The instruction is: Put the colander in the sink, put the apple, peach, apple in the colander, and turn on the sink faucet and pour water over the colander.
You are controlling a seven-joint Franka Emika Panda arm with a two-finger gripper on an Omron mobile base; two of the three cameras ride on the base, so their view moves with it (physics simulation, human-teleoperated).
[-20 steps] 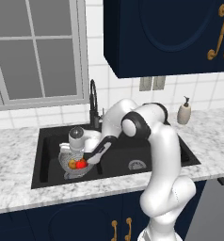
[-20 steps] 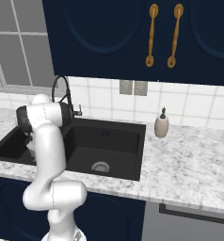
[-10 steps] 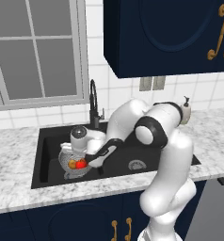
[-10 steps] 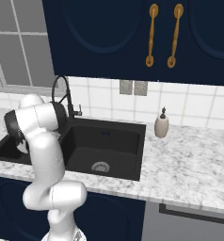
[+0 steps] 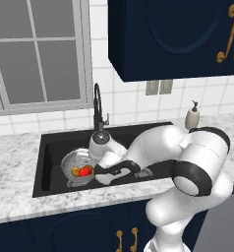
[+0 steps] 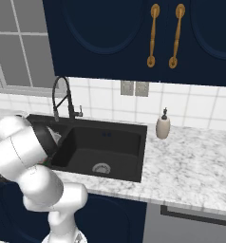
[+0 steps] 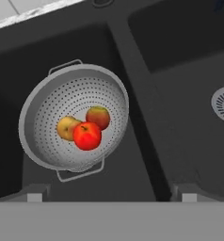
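Fruit sits loaded in the round perforated silvery colander point(image 7: 74, 124), so the empty, wide-spread two-finger gripper point(image 7: 109, 192) risks bumping the thin black gooseneck faucet point(image 5: 98, 106) spout instead of its lever.

Matte black sink point(image 7: 180, 117), smooth. Perforated silvery metal colander point(image 7: 48, 108), dull sheen. Steel drain point(image 7: 223, 104). Speckled grey-white marble-look counter point(image 5: 15, 162), polished perhaps. Glossy tiled wall point(image 6: 200, 107). Brassy cabinet handles point(image 6: 153, 35).
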